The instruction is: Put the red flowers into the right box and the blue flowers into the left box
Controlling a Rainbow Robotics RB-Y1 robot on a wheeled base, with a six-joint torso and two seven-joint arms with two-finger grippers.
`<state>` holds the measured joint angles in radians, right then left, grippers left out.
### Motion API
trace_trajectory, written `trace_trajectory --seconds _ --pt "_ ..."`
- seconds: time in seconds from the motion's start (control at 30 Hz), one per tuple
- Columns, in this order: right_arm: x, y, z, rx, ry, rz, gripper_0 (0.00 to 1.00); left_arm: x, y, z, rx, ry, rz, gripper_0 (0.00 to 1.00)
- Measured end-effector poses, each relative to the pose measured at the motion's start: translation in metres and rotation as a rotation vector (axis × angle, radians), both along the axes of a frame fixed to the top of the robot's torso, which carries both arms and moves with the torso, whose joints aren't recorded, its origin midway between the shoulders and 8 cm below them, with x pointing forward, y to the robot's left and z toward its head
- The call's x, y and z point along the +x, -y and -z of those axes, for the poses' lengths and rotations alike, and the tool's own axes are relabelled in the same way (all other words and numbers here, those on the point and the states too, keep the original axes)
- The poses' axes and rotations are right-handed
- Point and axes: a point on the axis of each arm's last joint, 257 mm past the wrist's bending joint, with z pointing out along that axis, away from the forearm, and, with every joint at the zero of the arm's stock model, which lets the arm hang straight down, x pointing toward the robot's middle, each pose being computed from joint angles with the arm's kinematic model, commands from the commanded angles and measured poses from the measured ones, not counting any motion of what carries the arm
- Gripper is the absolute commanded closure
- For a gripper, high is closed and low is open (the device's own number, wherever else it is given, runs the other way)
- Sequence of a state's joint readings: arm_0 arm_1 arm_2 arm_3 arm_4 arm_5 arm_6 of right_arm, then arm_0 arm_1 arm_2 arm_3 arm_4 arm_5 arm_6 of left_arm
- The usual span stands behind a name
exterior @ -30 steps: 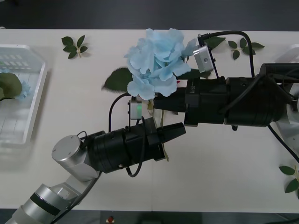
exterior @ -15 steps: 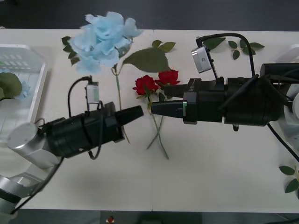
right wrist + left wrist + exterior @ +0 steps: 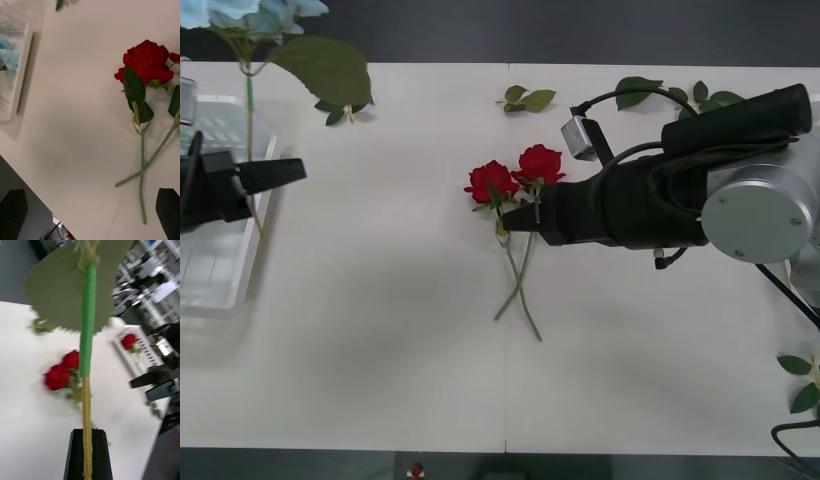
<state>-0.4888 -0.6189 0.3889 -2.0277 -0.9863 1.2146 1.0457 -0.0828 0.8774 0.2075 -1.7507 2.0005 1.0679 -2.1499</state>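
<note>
Fingers of the left gripper [image 3: 290, 170] were pressed together on the stem of a blue flower [image 3: 240, 15], which stood upright above them, its pale bloom at the far bench edge and one big green leaf [image 3: 325, 65] spread to the side. In the left wrist view the stem [image 3: 87, 352] ran straight up out of the closed black fingers [image 3: 88, 453]. That gripper hung over the right rim of the left box [image 3: 225, 285], and a second blue bloom [image 3: 9, 56] lay inside this tray.

Fingers of the right gripper [image 3: 515, 222] stood well apart, seen as two black tips [image 3: 168, 210] at either side of the right wrist view, and gripped nothing. They hung well above the two red flowers [image 3: 515, 178] lying on the white bench [image 3: 380, 350], whose thin stems [image 3: 142, 176] crossed directly between the fingertips, blooms pointing away.

Another red rose [image 3: 128, 341] lay in the right box [image 3: 144, 352], beyond the right arm.
</note>
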Motion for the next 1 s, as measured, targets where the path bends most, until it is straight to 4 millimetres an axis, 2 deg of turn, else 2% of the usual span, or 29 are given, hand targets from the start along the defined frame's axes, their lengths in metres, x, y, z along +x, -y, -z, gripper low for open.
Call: trace_trajectory --seconds 0.13,0.27,0.4,0.47,0.63,0.73,0.83,1.0 --pt "0.028 0.011 0.020 -0.101 0.012 0.060 0.00 0.018 -0.083 0.003 0.129 -0.046 -0.217 1.00" --pt "0.060 0.026 0.042 -0.148 -0.049 0.217 0.00 0.027 -0.155 0.005 0.198 -0.094 -0.406 1.00" --pt "0.089 0.035 0.061 -0.220 -0.045 0.306 0.00 0.032 -0.218 0.008 0.333 -0.088 -0.543 1.00" --pt "0.097 0.034 0.070 -0.238 -0.057 0.327 0.00 0.032 -0.245 0.006 0.387 -0.067 -0.611 1.00" --pt "0.115 0.037 0.091 -0.270 -0.117 0.388 0.00 0.017 -0.308 0.017 0.521 -0.049 -0.762 1.00" --pt "0.123 0.037 0.099 -0.290 -0.137 0.417 0.00 0.008 -0.336 0.027 0.589 -0.031 -0.833 1.00" --pt "0.130 0.033 0.104 -0.299 -0.156 0.436 0.00 -0.002 -0.358 0.039 0.651 -0.033 -0.880 1.00" --pt "0.140 0.030 0.112 -0.320 -0.168 0.464 0.00 -0.016 -0.385 0.059 0.646 -0.095 -0.929 1.00"
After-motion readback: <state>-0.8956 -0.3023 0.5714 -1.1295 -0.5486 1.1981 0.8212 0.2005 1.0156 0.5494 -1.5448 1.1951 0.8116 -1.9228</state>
